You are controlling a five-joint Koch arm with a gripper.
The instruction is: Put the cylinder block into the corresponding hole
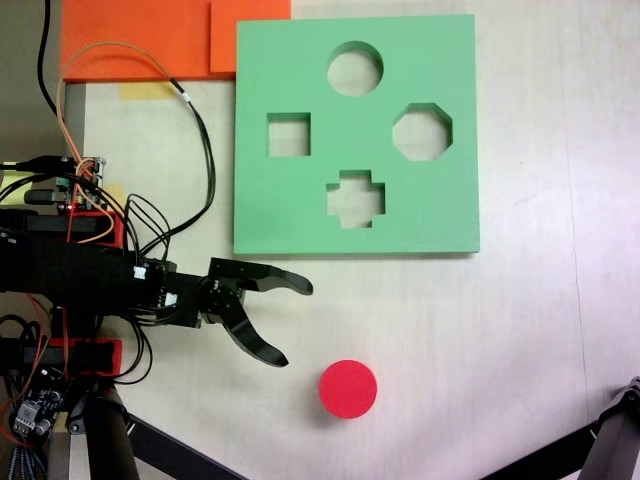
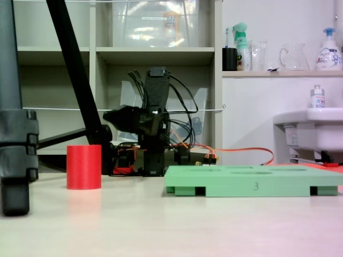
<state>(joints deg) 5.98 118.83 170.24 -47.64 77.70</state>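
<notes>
A: What does the cylinder block [image 1: 348, 388] look like?

B: In a fixed view from above it is a plain red disc with a flat, even top, lying on the pale table [image 1: 520, 340]. In a fixed view from the side [image 2: 83, 166] it is a short upright drum, straight-walled, a little taller than wide, standing flat.

A: Where is it next to the board?

B: From above, it sits at about six o'clock from the green board [image 1: 440, 215], well apart from it, on bare tabletop. The round hole [image 1: 355, 68] is near the board's far edge, at twelve o'clock from the cross-shaped cut-out [image 1: 356, 197]. A square cut-out [image 1: 288, 134] lies at nine o'clock and an eight-sided one [image 1: 421, 131] at three o'clock.

A: And the gripper?

B: The gripper [image 1: 291, 323] is partly open, two black curved fingers forking apart, with nothing between them. From above, the block lies at about four o'clock from the lower fingertip, near but not touching. In the side view the gripper [image 2: 110, 115] hangs above the table, higher than the block's top.

A: Anything else?

B: Orange foam sheets [image 1: 140, 38] lie at eleven o'clock from the board, touching its corner.
</notes>
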